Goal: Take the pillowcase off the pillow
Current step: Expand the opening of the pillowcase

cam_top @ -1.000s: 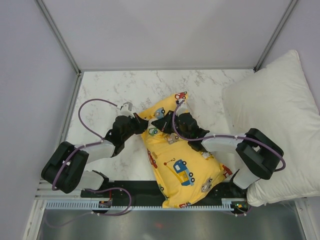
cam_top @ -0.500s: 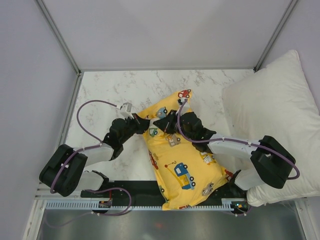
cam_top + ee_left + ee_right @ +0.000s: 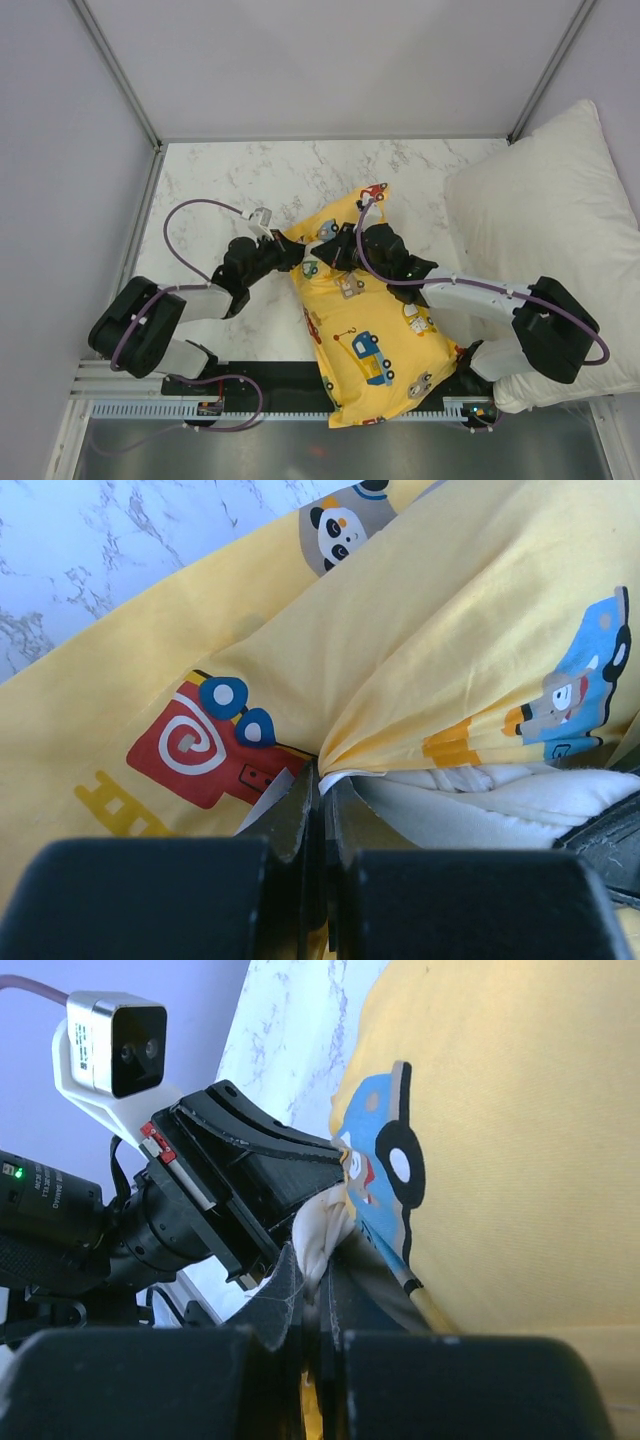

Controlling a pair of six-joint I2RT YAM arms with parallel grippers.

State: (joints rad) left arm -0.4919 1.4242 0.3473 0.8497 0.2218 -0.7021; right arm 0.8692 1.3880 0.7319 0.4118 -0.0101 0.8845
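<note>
Grip stage at the mouth, by my read: left pincer (image 3: 290, 252) is clamped on the yellow hem of the case (image 3: 365, 320), right pincer (image 3: 335, 250) pinched together on a cream bunch, prob. a corner of the pillow (image 3: 470, 800). Next move needs the two drawing apart w/ both holds kept, so cream slides out & yellow peels back w/o slipping. Case is plump, bright yellow w/ cartoon vehicles, lying diagonally on the marble surface (image 3: 230, 190) between the arms, one end at the near edge; pillow nearly all inside, only a sliver showing.
</note>
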